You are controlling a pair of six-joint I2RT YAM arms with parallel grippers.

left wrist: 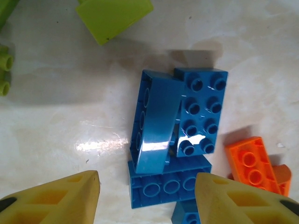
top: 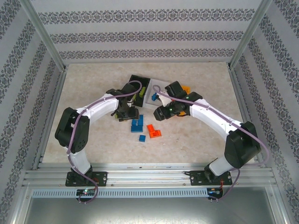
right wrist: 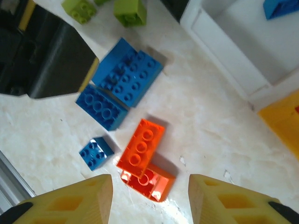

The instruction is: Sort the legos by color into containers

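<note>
While their jaws stand apart and empty, left claw hangs over a cluster of blue bricks on the desk, right claw over two overlapping orange bricks. White bin nearby holds one blue brick.

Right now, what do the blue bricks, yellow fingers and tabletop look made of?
Blue bricks: hard moulded plastic, glossy, with sharp highlights on the faces.
Yellow fingers: matte, maybe printed plastic or rubber, with no shine and recessed pockets.
Tabletop: smooth marble-look surface, mottled beige with a glare patch. Stone or laminate, can't tell.
</note>
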